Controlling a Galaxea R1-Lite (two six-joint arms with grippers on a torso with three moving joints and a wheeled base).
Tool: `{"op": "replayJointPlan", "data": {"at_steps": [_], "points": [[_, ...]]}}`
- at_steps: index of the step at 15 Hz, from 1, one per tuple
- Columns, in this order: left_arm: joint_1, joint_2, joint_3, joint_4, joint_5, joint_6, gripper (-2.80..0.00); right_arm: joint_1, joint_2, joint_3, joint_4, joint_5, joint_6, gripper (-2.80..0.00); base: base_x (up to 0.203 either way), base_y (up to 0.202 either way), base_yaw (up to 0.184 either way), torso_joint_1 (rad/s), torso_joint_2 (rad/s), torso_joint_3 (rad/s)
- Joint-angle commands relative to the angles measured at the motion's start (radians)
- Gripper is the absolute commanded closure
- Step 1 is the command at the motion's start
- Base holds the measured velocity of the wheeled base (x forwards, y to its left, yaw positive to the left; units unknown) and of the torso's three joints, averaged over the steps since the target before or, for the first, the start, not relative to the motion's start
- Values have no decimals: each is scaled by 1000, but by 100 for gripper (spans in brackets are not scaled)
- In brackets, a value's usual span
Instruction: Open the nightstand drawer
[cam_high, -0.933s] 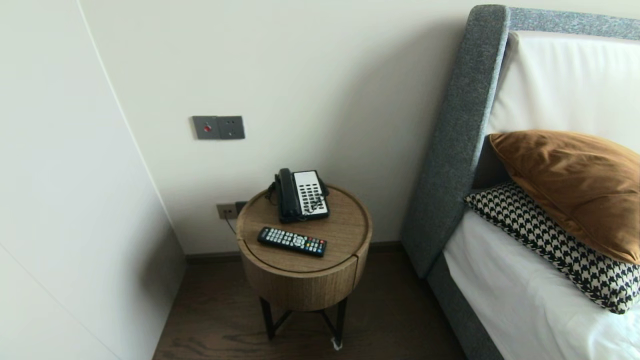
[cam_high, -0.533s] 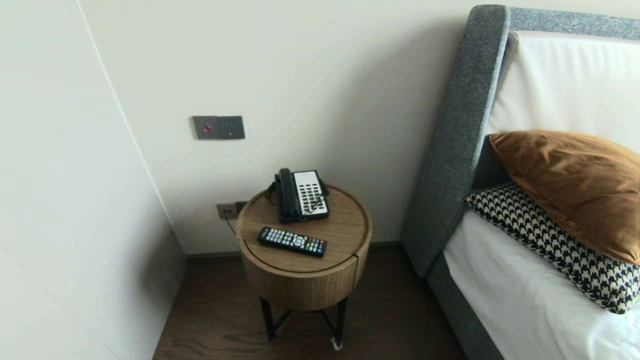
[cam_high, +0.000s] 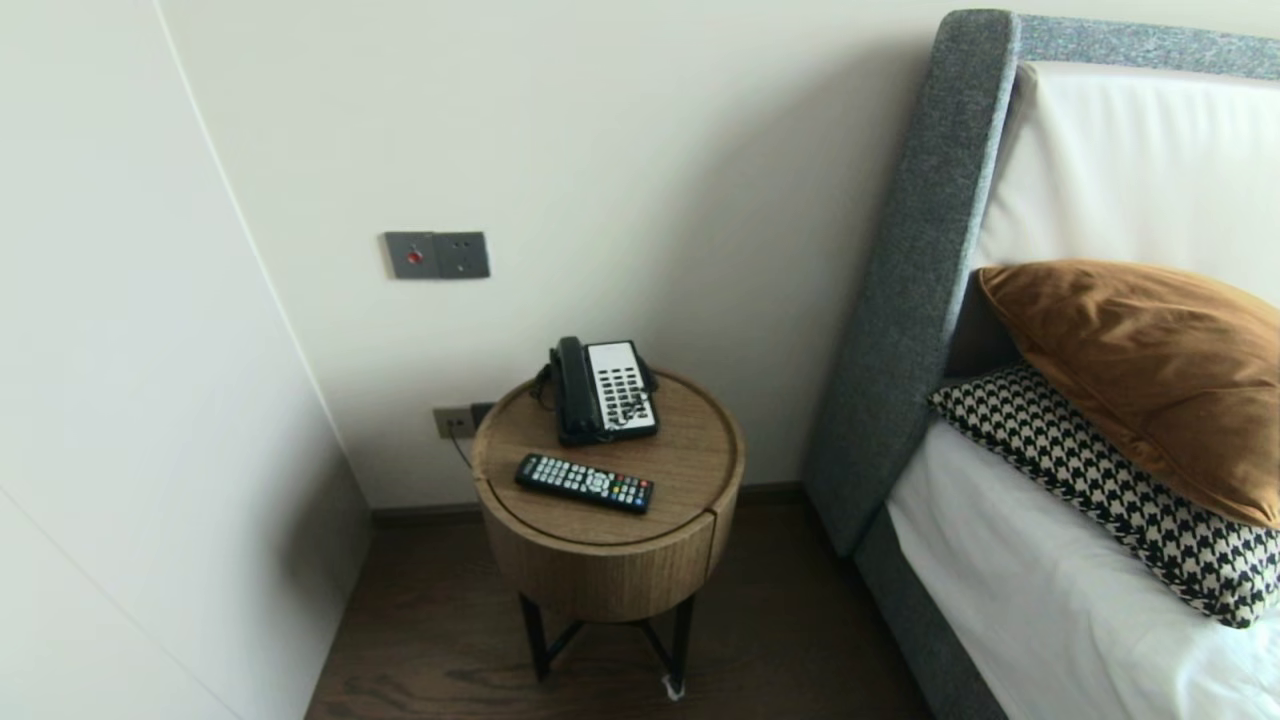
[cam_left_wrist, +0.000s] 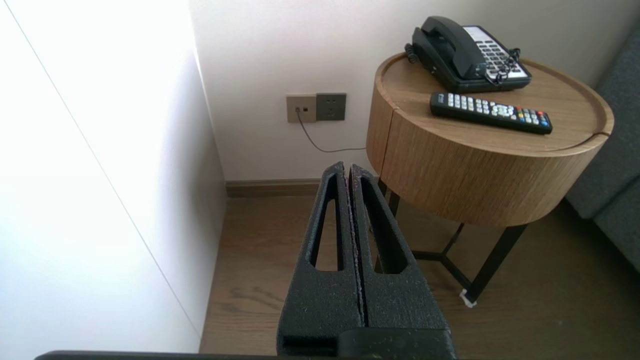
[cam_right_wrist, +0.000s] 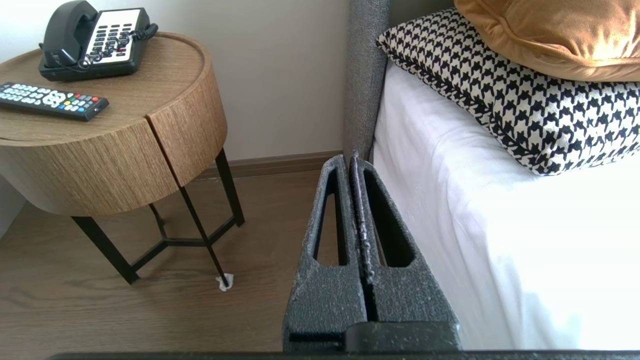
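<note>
A round wooden side table (cam_high: 690, 470) stands against the wall beside the bed. On it lie a black remote control (cam_high: 584, 483) with coloured buttons and, behind it, a black corded telephone (cam_high: 603, 389) with a white keypad. Neither arm shows in the head view. My left gripper (cam_left_wrist: 348, 167) is shut and empty, held low over the floor short of the table (cam_left_wrist: 480, 170), with the remote (cam_left_wrist: 491, 112) and telephone (cam_left_wrist: 467, 55) above it. My right gripper (cam_right_wrist: 348, 158) is shut and empty too, low between the table (cam_right_wrist: 125, 150) and the bed's side (cam_right_wrist: 500, 210).
A grey upholstered headboard (cam_high: 920, 270) and a white mattress (cam_high: 1050, 600) fill the right side, with a houndstooth pillow (cam_high: 1110, 490) and a brown cushion (cam_high: 1150, 370) on it. A white panel wall (cam_high: 130, 400) closes the left. Wall sockets (cam_high: 455, 420) sit behind the table, a switch plate (cam_high: 437, 254) above.
</note>
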Motion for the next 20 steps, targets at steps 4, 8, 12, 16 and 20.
{"op": "replayJointPlan", "data": {"at_steps": [4,8,12,16,20], "points": [[0,-2,0,0,0,0,0,0,-10,5,0,0,0,0,0,0,0,0,0,0],[0,-2,0,0,0,1,0,0,-10,5,0,0,0,0,0,0,0,0,0,0],[0,-2,0,1,2,1,0,0,-10,5,0,0,0,0,0,0,0,3,0,-91],[-1,-1,0,1,2,3,0,0,-9,5,0,0,0,0,0,0,0,7,1,-187],[-1,-2,0,1,2,1,0,0,-8,5,0,0,0,0,0,0,0,2,8,-195]]}}
